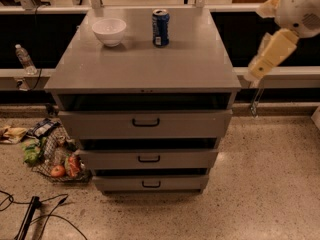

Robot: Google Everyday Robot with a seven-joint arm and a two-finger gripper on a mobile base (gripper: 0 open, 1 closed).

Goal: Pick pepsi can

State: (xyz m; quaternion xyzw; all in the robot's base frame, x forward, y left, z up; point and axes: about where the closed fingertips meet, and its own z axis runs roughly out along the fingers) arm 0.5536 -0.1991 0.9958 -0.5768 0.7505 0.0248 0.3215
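The pepsi can (160, 28) is a blue can with a silver top. It stands upright near the back middle of the grey drawer cabinet's top (150, 66). A white bowl (109, 31) sits to its left, apart from it. My gripper (261, 65) is at the end of the cream and white arm at the right edge. It hangs beyond the cabinet's right side, well to the right of the can and touching nothing.
The cabinet has three drawers with dark handles, each pulled slightly out. A clear plastic bottle (24, 59) stands on a ledge at the left. A wire basket of food (56, 156) and black cables (35, 214) lie on the floor at the lower left.
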